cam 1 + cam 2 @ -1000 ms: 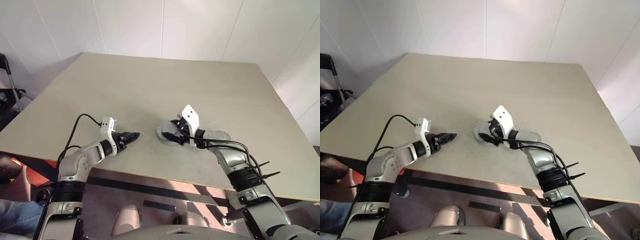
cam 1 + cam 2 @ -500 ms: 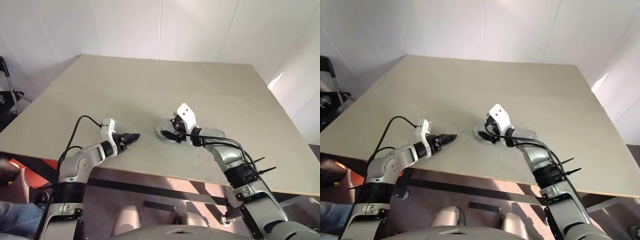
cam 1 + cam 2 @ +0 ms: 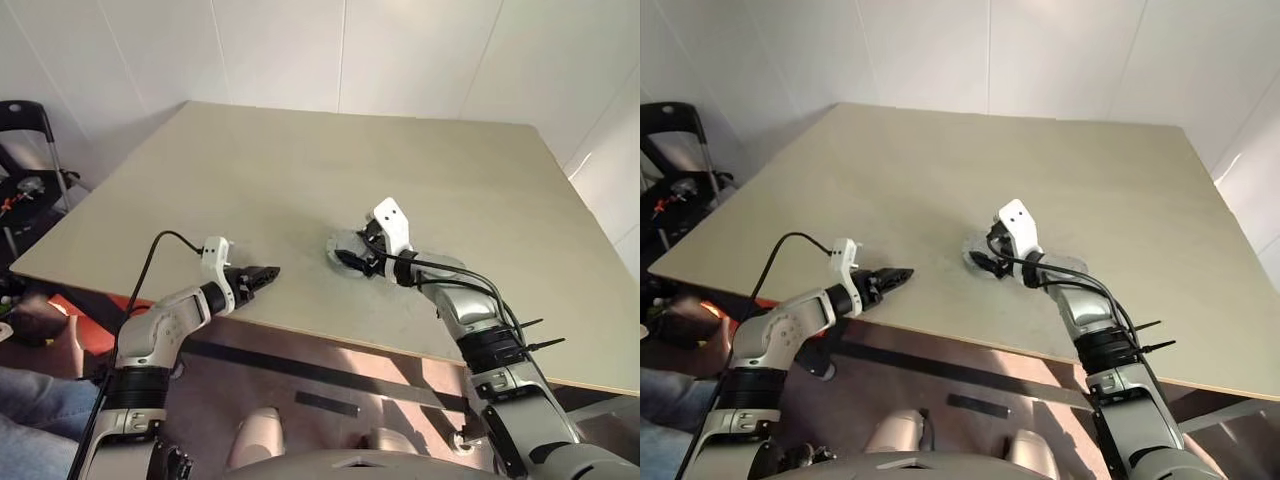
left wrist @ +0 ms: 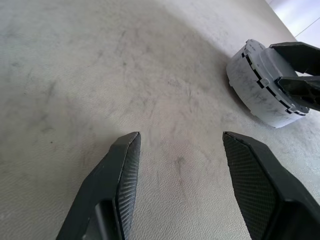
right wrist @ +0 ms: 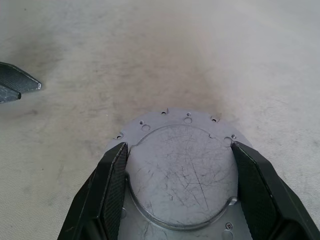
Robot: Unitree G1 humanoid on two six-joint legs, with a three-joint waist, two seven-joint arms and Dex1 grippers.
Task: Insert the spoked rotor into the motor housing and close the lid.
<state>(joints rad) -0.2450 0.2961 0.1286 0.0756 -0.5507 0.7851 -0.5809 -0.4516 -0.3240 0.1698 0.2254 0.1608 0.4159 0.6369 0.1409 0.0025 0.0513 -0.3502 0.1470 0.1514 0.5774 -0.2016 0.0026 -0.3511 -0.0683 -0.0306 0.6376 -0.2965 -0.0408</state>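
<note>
Flat on table, lid (image 5: 182, 172) face-up

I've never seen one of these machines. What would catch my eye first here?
Probably the right tool, its two black fingers straddling a round grey metal part near the middle of the big beige table; its top is a scratched disc ringed with small holes. To its left, the left tool hovers open over bare tabletop near the front edge, holding nothing.

bare table (image 3: 300, 180), lid (image 5: 182, 170) between end effectors
</note>
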